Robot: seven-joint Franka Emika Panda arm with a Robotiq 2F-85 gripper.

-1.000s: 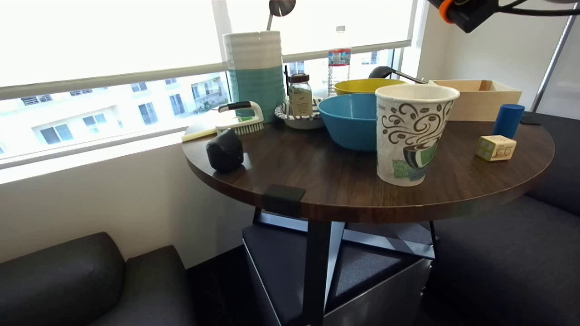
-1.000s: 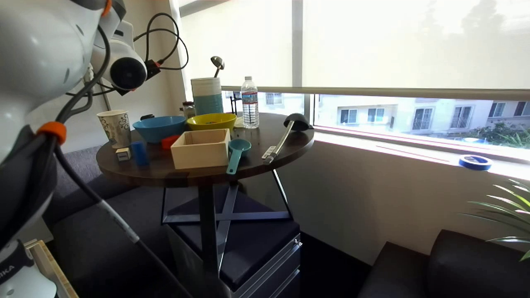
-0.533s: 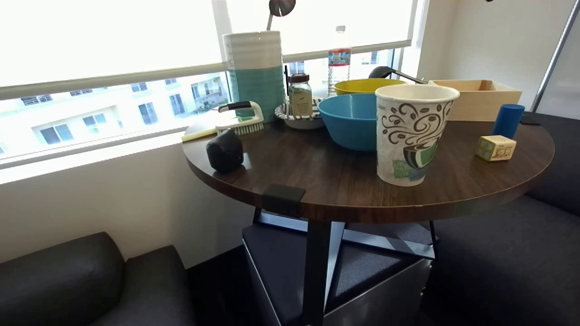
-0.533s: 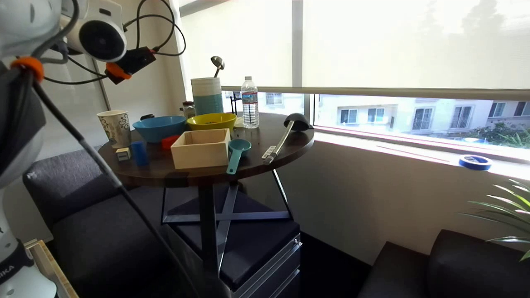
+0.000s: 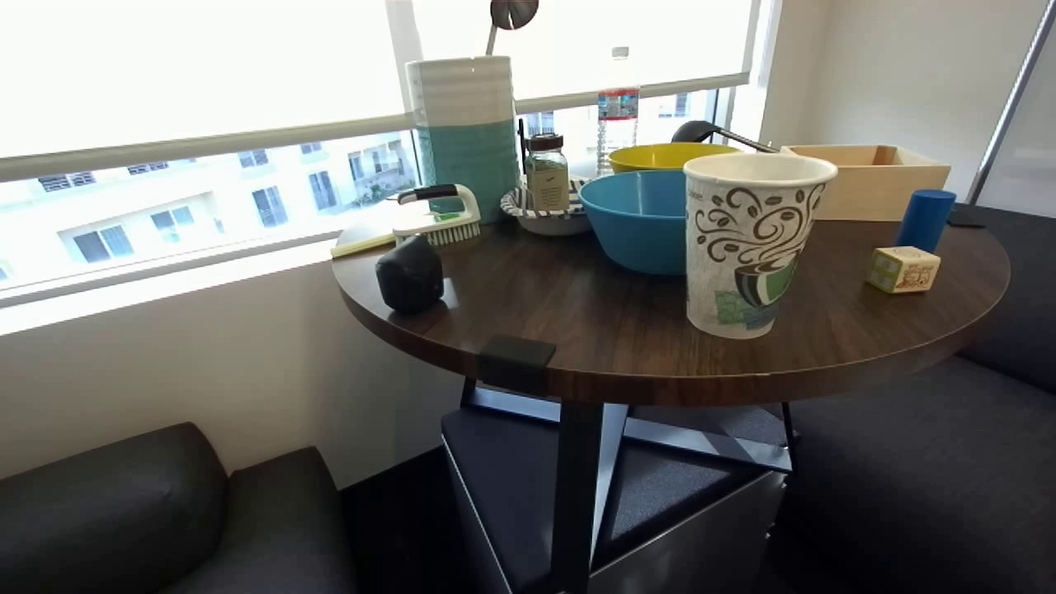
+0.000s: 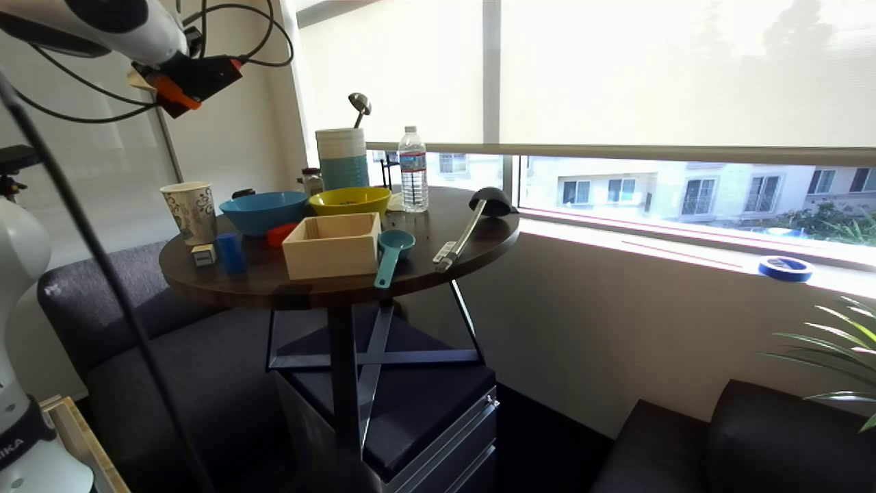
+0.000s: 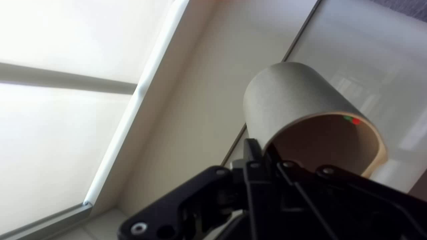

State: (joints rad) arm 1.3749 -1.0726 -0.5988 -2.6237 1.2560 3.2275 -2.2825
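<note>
the claw (image 7: 263,146) is pinched tight on the wall of a pale grey cup (image 7: 293,90), one fingertip outside it and the other inside the rim. the cup is tilted, its mouth facing the lower right of the wrist view; the inside is dark, with a small red and green mark (image 7: 352,120) just under the edge. behind it are a plain wall (image 7: 200,110) and a glossy panel (image 7: 383,83).

in an exterior view the arm (image 6: 123,31) reaches in from the upper left, raised higher than the round table (image 6: 438,236); the fingertips can't be made out there.

on the table a printed paper cup (image 5: 747,256) stands upright, with a letter block (image 6: 203,255) and a blue cylinder (image 6: 230,255) near it. a blue bowl (image 6: 263,213) sits next to a yellow bowl (image 6: 352,203). a red thing (image 6: 279,234), too small to name, lies between the blue bowl and a wooden box (image 6: 333,253), and a teal scoop (image 6: 390,257) is just beside the box. farther off are a black ladle (image 6: 469,229), a water bottle (image 6: 413,171), a white-and-teal crock (image 5: 464,140) and a scrub brush (image 5: 441,219). a roll of tape (image 6: 785,268) lies on the windowsill (image 6: 684,253).
</note>
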